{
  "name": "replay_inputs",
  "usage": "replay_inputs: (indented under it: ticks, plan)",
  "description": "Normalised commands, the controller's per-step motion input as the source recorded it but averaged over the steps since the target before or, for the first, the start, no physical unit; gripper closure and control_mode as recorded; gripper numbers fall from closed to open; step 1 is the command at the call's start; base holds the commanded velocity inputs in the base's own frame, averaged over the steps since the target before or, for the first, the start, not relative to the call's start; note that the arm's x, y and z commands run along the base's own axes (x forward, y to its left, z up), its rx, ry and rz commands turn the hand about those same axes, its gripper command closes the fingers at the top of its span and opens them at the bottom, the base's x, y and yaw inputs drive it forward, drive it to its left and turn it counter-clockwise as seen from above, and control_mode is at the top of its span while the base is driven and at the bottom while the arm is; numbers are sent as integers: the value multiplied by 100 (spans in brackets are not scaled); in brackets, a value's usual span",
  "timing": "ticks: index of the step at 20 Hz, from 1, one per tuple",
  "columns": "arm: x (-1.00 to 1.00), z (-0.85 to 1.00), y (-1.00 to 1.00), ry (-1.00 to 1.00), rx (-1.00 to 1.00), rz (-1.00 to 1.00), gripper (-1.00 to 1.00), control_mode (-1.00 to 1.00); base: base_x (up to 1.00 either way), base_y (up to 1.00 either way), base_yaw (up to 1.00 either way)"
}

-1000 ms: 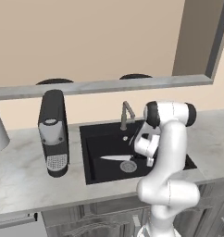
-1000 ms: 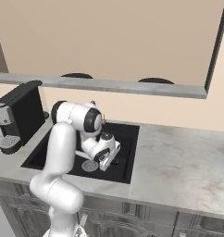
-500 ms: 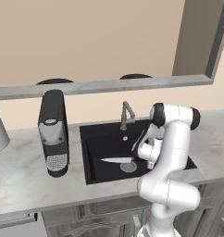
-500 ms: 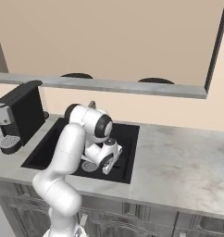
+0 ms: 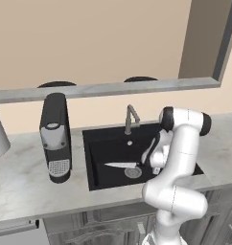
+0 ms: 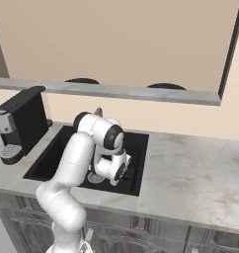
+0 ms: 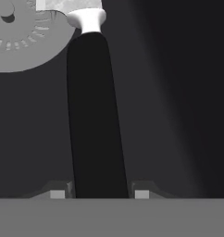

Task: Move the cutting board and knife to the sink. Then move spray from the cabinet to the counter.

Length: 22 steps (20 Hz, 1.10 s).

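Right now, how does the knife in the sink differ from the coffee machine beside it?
The knife lies flat on the floor of the black sink, while the coffee machine stands upright on the marble counter. The knife is slim, with a pale grey blade and black handle; the coffee machine is a bulky black and grey block. The pincer straddles the knife's handle; the coffee machine stands apart from the arm. Both are partly black.

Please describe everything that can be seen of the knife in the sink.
The knife is slim, with a thin pale grey blade that looks like metal, a white collar and a smooth black handle. It lies low in the dark sink, blade over the round drain. In the hand view the handle runs down between the fingertips of the gripper, which stand close on either side; real contact cannot be judged.
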Motion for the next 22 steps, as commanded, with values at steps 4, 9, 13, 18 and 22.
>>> replay_inputs:
  ticks: [4,9,13,18,22]
  plan:
    - [47,-33,4,-2,-3,0,100,-100,0,0,0]
    - [45,-33,18,-3,-4,0,-100,-100,0,0,0]
    - [47,-11,2,-1,-1,0,-100,-100,0,0,0]
    - [30,-3,0,0,0,0,-100,-100,0,0,0]
    - [5,1,0,-1,0,0,-100,-100,0,0,0]
